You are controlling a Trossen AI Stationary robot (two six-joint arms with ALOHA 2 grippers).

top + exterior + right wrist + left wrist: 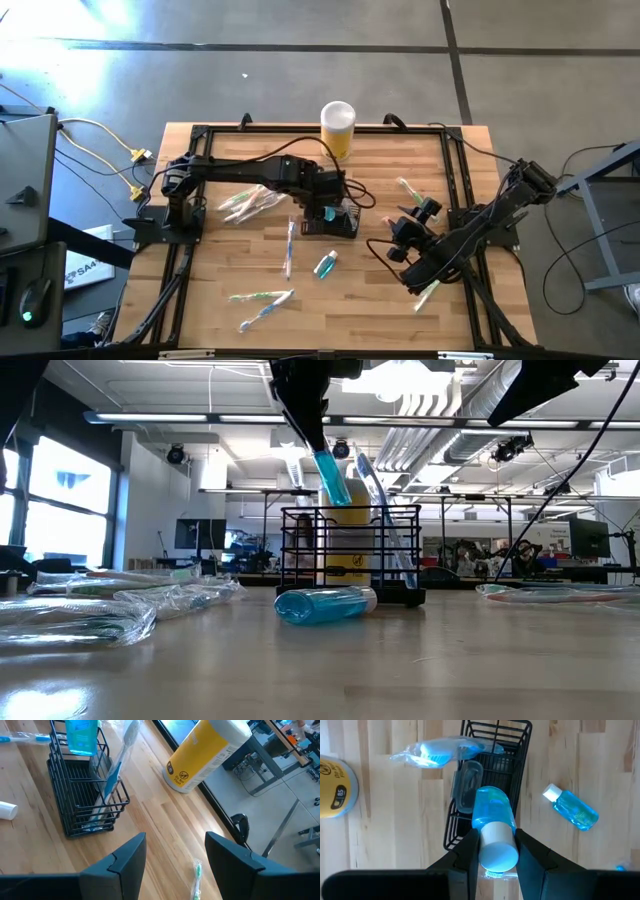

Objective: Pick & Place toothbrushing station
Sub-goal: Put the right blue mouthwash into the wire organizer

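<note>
I'm seeing the black wire caddy (pixel 338 221) sitting upright on the desk (pixel 380 300), a wrapped toothbrush (pixel 114 772) leaning inside. My left gripper (pixel 495 851) is clamping a blue bottle (pixel 491 822) above it; the right gripper (pixel 175 852) is hanging released.

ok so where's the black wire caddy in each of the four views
High view: the caddy sits mid-table, under the left gripper.
Low view: centre, on the tabletop.
Left wrist view: upper middle, beyond the blue bottle held in the fingers.
Right wrist view: upper left, a wrapped toothbrush leaning in it.
Shared landmark: the yellow cylinder with a white lid, beside or behind the caddy in every view.
</note>
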